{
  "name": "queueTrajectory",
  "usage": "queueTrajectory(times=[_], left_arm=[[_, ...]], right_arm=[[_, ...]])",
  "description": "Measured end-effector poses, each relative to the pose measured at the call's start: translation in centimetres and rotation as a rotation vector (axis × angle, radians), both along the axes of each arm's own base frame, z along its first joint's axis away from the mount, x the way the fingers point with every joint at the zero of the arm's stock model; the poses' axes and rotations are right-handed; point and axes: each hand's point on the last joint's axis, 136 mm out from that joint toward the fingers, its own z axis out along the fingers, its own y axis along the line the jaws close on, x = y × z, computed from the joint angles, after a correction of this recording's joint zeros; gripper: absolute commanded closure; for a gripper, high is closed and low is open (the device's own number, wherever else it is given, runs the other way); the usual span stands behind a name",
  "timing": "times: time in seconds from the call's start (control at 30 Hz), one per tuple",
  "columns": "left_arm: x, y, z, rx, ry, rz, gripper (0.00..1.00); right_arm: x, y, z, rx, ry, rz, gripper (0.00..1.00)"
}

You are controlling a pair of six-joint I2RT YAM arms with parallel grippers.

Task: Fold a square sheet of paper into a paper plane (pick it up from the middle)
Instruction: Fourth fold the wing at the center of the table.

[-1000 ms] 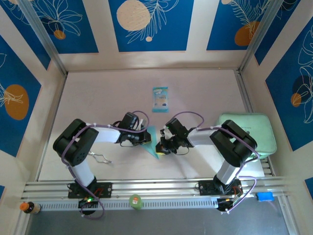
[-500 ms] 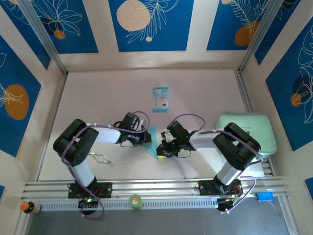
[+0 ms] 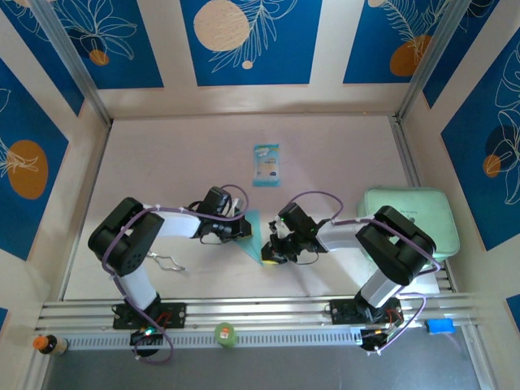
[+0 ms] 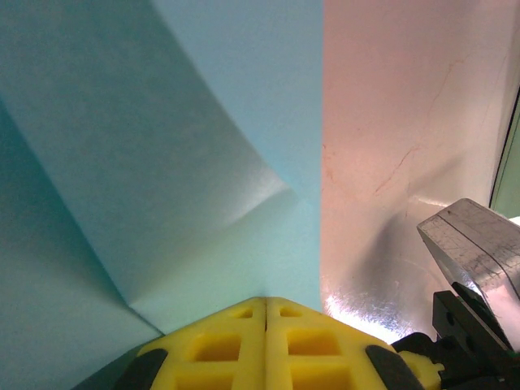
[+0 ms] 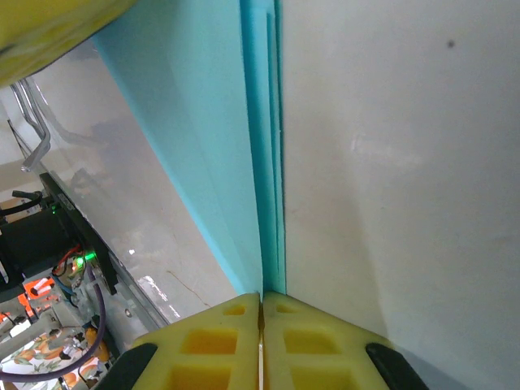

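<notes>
So here both arms meet over the blue paper (image 3: 253,234), which sits partly folded on the counter (image 3: 162,162) right between the two end effectors.

The left end effector (image 3: 242,230) has its yellow pads (image 4: 236,341) pressed flat together with no gap. Its tip sits on the near edge of the blue paper (image 4: 203,162), with a soft crease running away from just left of the tip. Honestly I can't tell if any paper is actually caught between the pads or if they're just resting on it. Bare counter (image 4: 390,122) is off to its right.

The right end effector (image 3: 269,253) is also squeezed closed (image 5: 261,296), and here the stacked folded edge of the blue paper (image 5: 219,146) runs straight into the seam between the pads, so it looks like it's pinching that fold. The paper rises up to its left, with plain counter (image 5: 390,162) on its right.

A small printed packet (image 3: 266,165) lies well beyond both end effectors, and a pale green pad (image 3: 410,219) sits out past the right arm.
</notes>
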Motion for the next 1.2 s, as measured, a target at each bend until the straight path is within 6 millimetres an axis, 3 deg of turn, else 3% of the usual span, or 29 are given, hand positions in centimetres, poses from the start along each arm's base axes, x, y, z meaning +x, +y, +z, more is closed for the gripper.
queueTrajectory(times=[0.2,0.43,0.6,0.93,1.03,1.13,1.2], left_arm=[[0.0,0.0,0.0,0.000,-0.001,0.000,1.00],[-0.1,0.0,0.0,-0.002,0.001,-0.001,1.00],[-0.1,-0.1,0.0,-0.002,0.000,0.000,1.00],[-0.2,0.0,-0.1,-0.002,0.001,-0.001,1.00],[-0.2,0.0,0.0,-0.003,-0.001,0.000,1.00],[-0.2,0.0,0.0,-0.003,0.000,0.000,1.00],[-0.2,0.0,-0.1,-0.003,-0.001,0.000,1.00]], right_arm=[[-0.2,0.0,0.1,-0.006,-0.006,0.003,0.89],[-0.7,-0.2,-0.1,-0.017,-0.002,0.004,0.97],[-0.8,-0.2,-0.1,-0.020,0.002,0.001,0.90],[-1.2,-0.5,-0.1,-0.014,-0.010,-0.003,0.91],[-1.5,-0.6,-0.2,-0.015,-0.010,-0.004,0.97],[-1.7,-0.6,-0.2,-0.013,-0.006,-0.004,0.90],[-1.8,-0.6,-0.1,-0.013,-0.007,-0.001,0.91]])
